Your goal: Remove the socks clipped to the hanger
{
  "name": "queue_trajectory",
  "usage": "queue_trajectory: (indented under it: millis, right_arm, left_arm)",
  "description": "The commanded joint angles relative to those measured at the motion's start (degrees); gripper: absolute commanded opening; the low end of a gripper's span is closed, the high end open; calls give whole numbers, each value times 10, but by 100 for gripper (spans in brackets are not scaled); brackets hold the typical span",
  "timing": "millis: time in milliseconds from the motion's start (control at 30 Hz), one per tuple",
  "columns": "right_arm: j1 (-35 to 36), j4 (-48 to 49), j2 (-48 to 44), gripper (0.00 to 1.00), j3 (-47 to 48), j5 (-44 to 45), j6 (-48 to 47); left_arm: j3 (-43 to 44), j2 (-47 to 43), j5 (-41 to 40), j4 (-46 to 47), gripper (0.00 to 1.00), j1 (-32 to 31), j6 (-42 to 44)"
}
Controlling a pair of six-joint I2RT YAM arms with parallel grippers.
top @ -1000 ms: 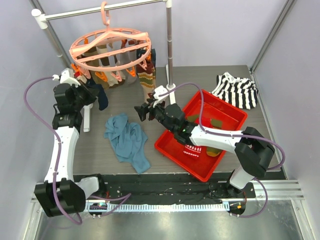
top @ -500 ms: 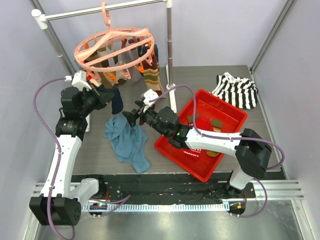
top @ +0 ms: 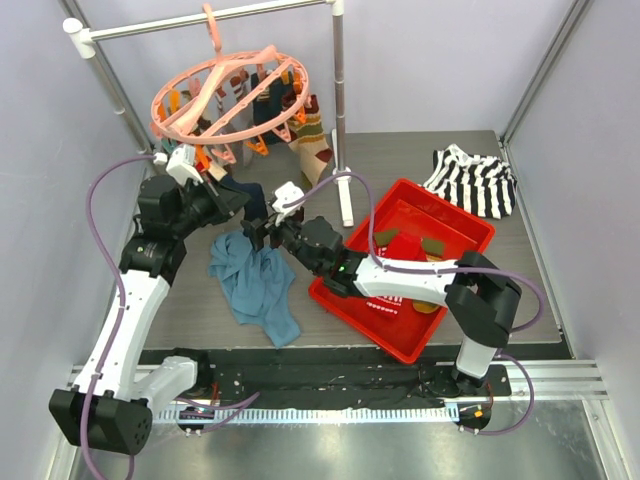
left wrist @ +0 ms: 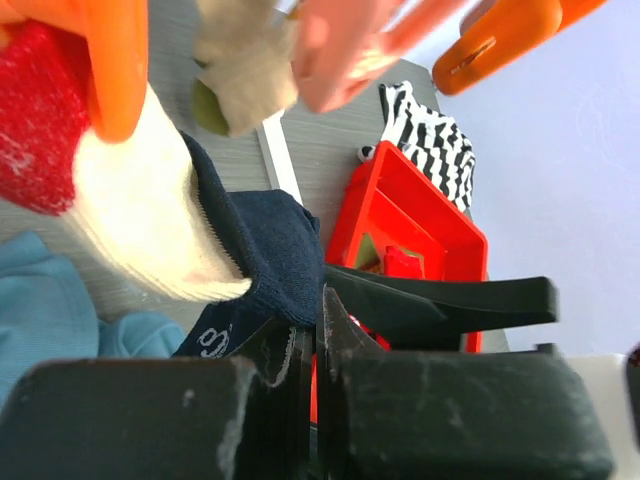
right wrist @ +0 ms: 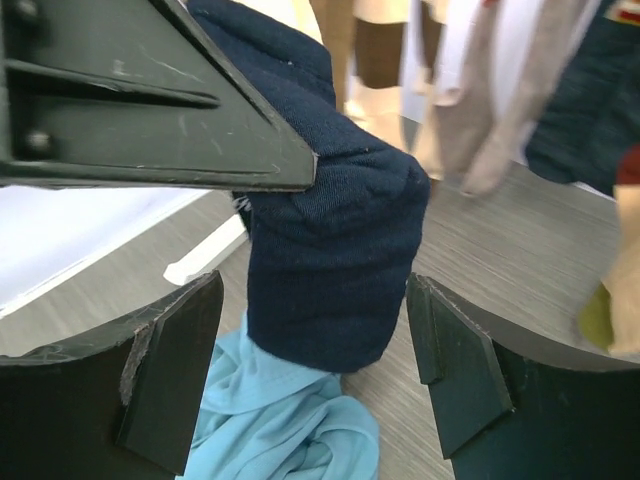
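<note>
At the far left, the pink ring hanger hangs tilted from a grey rail. The socks are clipped round its rim and dangle below it.

Just under the ring, my left gripper is pinched closed on one navy sock. My left wrist view shows the dark knit caught between its two flat fingers. I cannot tell whether the top of this sock is clipped to the ring.

The sock's long axis runs roughly up and down. Its loose lower end drops into my right gripper, whose jaws stand wide open. One pad sits on each side of the cloth and neither touches it. My right arm is therefore nearer the free end, and the sock lies squarely between its fingers, just above a crumpled blue cloth on the table.

To the right, a red tray holds a few socks. I judge the next move to be closing the right jaws on the sock.
</note>
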Motion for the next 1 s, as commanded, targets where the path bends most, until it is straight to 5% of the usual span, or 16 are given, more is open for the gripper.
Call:
queue_trajectory:
  millis: [0,133,233,267,333,367,500,667,967]
  right_arm:
    - [6,48,18,82,40,49,-18]
    - [10,56,33,84,52,75,-21]
    - [11,59,45,71,64,121,-23]
    - [10,61,47,51,65,130,-26]
    - [11,69,47,28,64,146,-32]
    - [10,69,46,1,59,147,-34]
    - [10,79,28,1,35,149,-25]
    - [10,73,-2,1,7,127,-15]
    - [18,62,-62,1,-44,54,8]
  left_arm:
    - [27,-10,12,4,0,-13,-18]
    - [38,-5,12,5,0,-22,-23]
    - [44,-5,15,4,0,-25,-26]
    - [46,-4,17,5,0,-25,-29]
    - [54,-6,18,3,6,-25,-30]
    - [57,-6,15,0,17,-25,-30]
    - [105,-5,-19,-50,50,-24,-12]
    - [171,5,-54,-143,71,-25,23]
    - [282,41,-97,-225,76,-25,75]
